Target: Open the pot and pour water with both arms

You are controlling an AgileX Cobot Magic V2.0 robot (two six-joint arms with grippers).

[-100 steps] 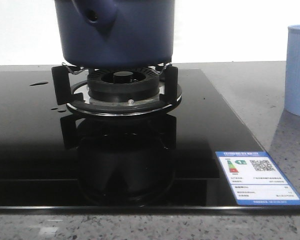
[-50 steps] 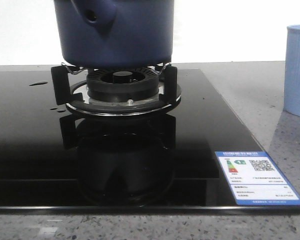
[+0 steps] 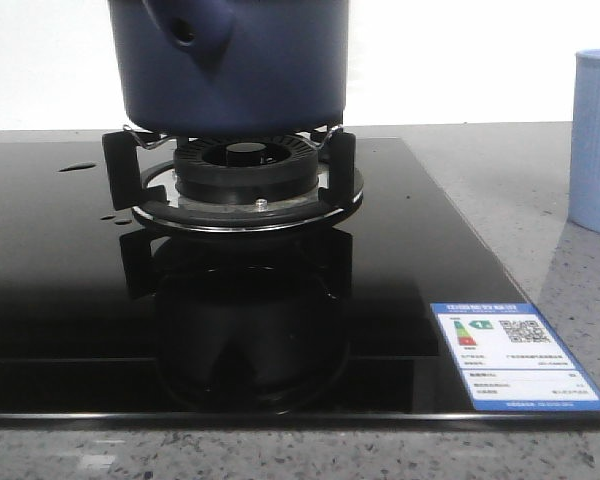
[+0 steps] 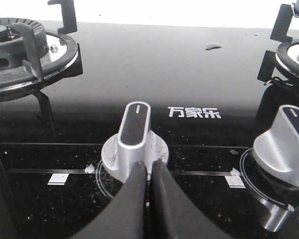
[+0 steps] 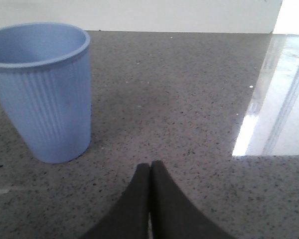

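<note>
Black glass stovetop [image 3: 60, 300] on a speckled grey counter [image 5: 189, 99], with a burner ring [image 3: 248, 190], two silver knobs [image 4: 134, 139] [image 4: 284, 144] and water droplets [image 4: 213, 47]. Pale blue ribbed cup [image 5: 42, 89] upright on the counter. Blue energy label [image 3: 518, 357] at the glass's near right corner.

Grey speckled counter [image 3: 500, 190] carries a black glass hob [image 3: 60, 260] and a pale blue ribbed cup [image 5: 42, 89]. Cup stands upright, ahead of the right gripper [image 5: 149, 172], apart from it. Left gripper [image 4: 148, 172] sits just beside a hob knob [image 4: 134, 139].
</note>
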